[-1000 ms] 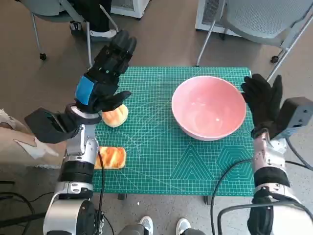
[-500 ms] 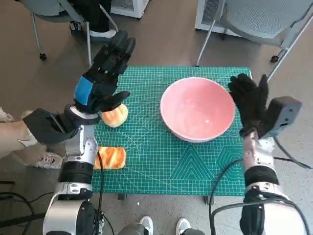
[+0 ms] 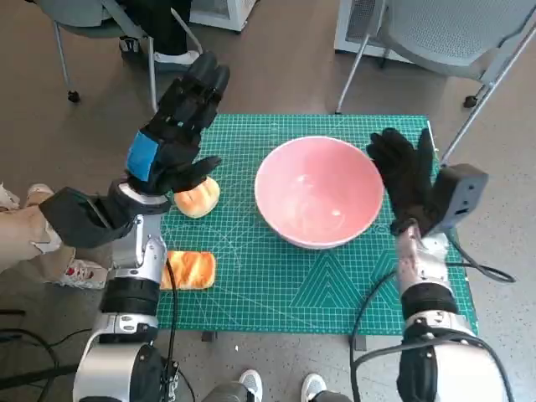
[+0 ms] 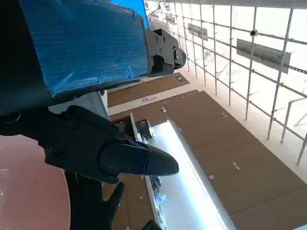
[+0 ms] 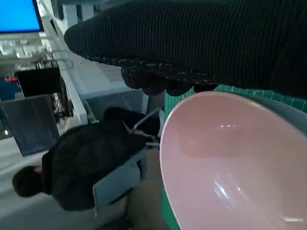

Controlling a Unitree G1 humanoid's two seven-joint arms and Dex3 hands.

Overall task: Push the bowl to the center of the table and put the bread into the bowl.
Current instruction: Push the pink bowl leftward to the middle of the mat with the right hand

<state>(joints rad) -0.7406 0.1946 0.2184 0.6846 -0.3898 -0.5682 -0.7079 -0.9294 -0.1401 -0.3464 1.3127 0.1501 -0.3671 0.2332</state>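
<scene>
Bowl (image 3: 316, 191) against flat, spread right hand (image 3: 405, 180); left hand (image 3: 177, 126) raised, fingers extended, empty.

The table (image 3: 251, 331) is covered by a green cutting mat (image 3: 276, 285) printed with a pale grid. On the mat, a pink bowl (image 3: 318, 191) is set near its middle. A round bun (image 3: 198, 198) is placed toward the mat's left edge, and a flat bread (image 3: 189, 270) is laid nearer the front.

Left hand (image 3: 174, 134) raised, fingers extended; right hand (image 3: 404, 179) flat, upright.
</scene>
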